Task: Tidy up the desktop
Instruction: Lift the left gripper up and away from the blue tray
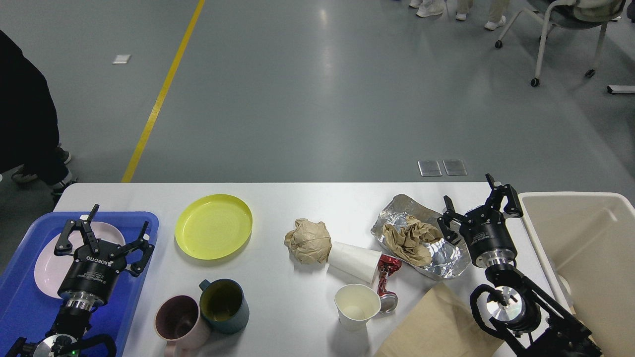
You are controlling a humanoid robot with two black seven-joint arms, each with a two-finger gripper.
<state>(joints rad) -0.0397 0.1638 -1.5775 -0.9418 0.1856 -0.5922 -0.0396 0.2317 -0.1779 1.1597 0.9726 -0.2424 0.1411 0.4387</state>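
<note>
The white desk [278, 208] fills the lower view, a blue tray [20, 292] on its left end. Left gripper [101, 233] hovers above that tray's pink plate [47, 272] — fingers wide, empty. Right gripper [478, 203] hangs beside crumpled foil [446, 258] — fingers spread, empty

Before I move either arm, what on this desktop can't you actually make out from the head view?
- Pink plate in the blue tray: middle hidden by the left gripper.
- Pink mug: handle cut off by the bottom edge.
- Paper bag: near end cut off; contents unseen.
- Foil tray: right side hidden by the right gripper.
- Beige bin: cut off at the right edge.
</note>
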